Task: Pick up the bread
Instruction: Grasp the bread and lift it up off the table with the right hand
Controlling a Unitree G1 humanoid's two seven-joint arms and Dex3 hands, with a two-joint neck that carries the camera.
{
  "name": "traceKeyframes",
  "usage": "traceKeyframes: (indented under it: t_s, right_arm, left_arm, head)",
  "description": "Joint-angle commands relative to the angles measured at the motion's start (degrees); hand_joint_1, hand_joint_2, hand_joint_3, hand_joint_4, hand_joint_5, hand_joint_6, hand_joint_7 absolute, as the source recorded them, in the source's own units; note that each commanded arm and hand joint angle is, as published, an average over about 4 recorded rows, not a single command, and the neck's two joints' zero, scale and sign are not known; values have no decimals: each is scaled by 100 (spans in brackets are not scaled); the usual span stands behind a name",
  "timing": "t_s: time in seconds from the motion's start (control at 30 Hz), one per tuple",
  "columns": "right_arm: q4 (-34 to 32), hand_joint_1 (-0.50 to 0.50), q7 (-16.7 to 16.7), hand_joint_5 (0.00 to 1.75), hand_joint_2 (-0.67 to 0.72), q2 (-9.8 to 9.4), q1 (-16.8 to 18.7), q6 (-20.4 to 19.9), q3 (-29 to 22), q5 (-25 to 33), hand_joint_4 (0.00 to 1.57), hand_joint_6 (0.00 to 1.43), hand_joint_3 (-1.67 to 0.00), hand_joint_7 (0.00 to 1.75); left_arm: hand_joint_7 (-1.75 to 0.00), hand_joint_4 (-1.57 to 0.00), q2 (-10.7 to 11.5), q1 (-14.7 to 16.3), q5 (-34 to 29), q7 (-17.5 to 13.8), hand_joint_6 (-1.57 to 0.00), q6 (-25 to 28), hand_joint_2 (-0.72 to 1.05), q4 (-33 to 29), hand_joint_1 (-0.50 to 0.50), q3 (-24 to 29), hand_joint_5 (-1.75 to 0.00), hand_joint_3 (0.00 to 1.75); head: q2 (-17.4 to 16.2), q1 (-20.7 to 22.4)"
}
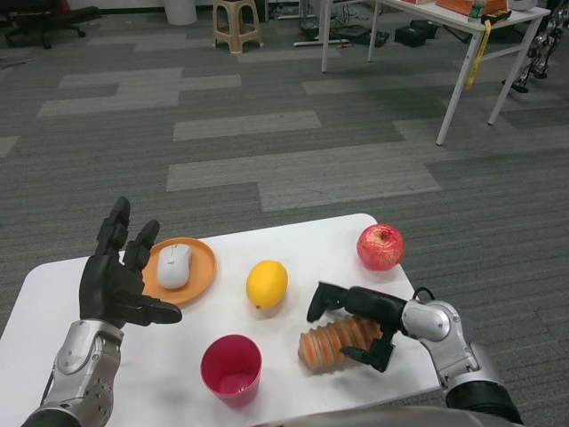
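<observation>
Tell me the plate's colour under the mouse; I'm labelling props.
Orange plate, holding a white mouse; shows best in the head view.

orange ridged bread (336, 345), pink cup (231, 368), yellow lemon (267, 284)

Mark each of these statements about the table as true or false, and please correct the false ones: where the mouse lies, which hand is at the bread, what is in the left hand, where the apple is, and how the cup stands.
1. The white mouse lies on the orange plate. True.
2. The left hand grasps the bread. False: the right hand is wrapped around the bread, which is on the table.
3. The left hand holds nothing. True: it is raised with fingers apart.
4. The apple sits between the plate and the lemon. False: it is near the table's far right corner.
5. The pink cup lies on its side. False: it stands upright.
</observation>
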Motion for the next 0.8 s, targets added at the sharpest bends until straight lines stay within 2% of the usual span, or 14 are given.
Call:
traceKeyframes:
  t_s: [0.03, 0.1, 0.17, 0.27, 0.43, 0.5, 0.6, 0.8]
  right_arm:
    - [44, -45, -12, 73, -27, -46, 26, -445, -149, -750, 0, 0, -147, 77]
    - [46, -42, -12, 73, -29, -33, 17, -548, -274, -1209, 0, 0, -143, 30]
    - [-33, -42, -12, 68, -29, 13, 4, -594, -448, -1809, 0, 0, -141, 12]
    - [-191, -42, -8, 65, -29, 90, -13, -638, -619, -2466, 2, 0, -135, 2]
    - [-301, -42, -4, 58, -29, 134, -27, -634, -619, -2971, 1, 0, -131, 0]
    - [-347, -42, 3, 56, -29, 206, -27, -621, -665, -3336, 2, 0, -127, 0]
    - [-372, -42, 14, 48, -29, 294, -27, -623, -745, -3743, 0, 0, -127, 0]
    - [-332, -42, 14, 48, -29, 283, -22, -630, -668, -4057, 3, 0, -127, 0]
  left_arm:
    - [0, 0, 6, -1, -1, -17, 0, -13, -28, 3, 50, 22, -41, 7]
    - [0, 0, 6, -1, -1, -17, 0, -13, -28, 3, 50, 20, -41, 9]
    - [0, 0, 6, -5, -1, -17, 0, -13, -28, 6, 50, 16, -41, 9]
    - [0, 0, 6, -9, -1, -13, 0, -13, -28, 12, 50, 13, -41, 9]
    - [0, 0, 6, -9, -1, -17, 0, -13, -28, 12, 50, 13, -41, 7]
    - [0, 0, 4, -9, -1, -17, 0, -13, -28, 12, 50, 16, -41, 2]
    - [0, 0, -3, -9, -1, -17, 0, -13, -28, 12, 50, 22, -41, 4]
    - [0, 0, 2, -9, -1, -13, 0, -13, -28, 12, 50, 18, -41, 9]
  head:
    - [-9, -7]
    - [-11, -15]
    - [-15, -12]
    - [-16, -29]
    - [-19, -16]
    - [-21, -18]
    - [-25, -20]
    - [-38, -43]
